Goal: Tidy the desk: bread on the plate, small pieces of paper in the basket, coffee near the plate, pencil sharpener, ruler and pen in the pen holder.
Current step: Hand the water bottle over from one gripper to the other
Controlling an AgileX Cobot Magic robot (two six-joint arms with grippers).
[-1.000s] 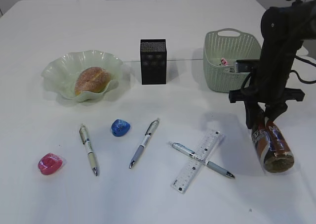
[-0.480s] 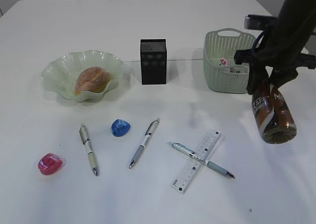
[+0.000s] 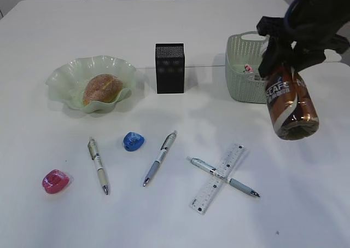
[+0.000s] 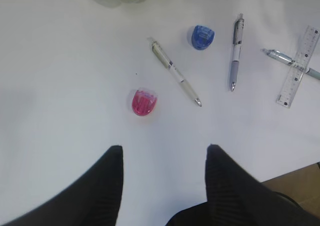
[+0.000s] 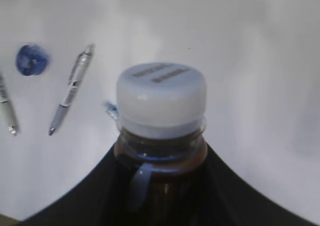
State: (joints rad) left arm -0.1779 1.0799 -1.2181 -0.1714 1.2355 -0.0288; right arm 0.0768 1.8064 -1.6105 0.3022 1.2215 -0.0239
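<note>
My right gripper (image 3: 280, 62) is shut on the brown coffee bottle (image 3: 290, 103) and holds it in the air in front of the green basket (image 3: 240, 89). In the right wrist view its white cap (image 5: 161, 94) sticks out of the jaws (image 5: 160, 158). The bread (image 3: 101, 88) lies on the green plate (image 3: 65, 75). On the table lie three pens (image 3: 98, 165) (image 3: 160, 157) (image 3: 224, 177), a ruler (image 3: 210, 190), a blue sharpener (image 3: 133, 141) and a pink sharpener (image 3: 56, 180). My left gripper (image 4: 164, 153) is open and empty, above the table near the pink sharpener (image 4: 144, 102).
The black pen holder (image 3: 169, 67) stands at the middle back between plate and basket. Small paper pieces (image 3: 249, 68) lie in the basket. One pen crosses the ruler. The table's near edge shows at the lower right of the left wrist view (image 4: 295, 173).
My right gripper has lifted the coffee bottle off the table and carried it up and slightly left, in front of the basket. Nothing else moved.
</note>
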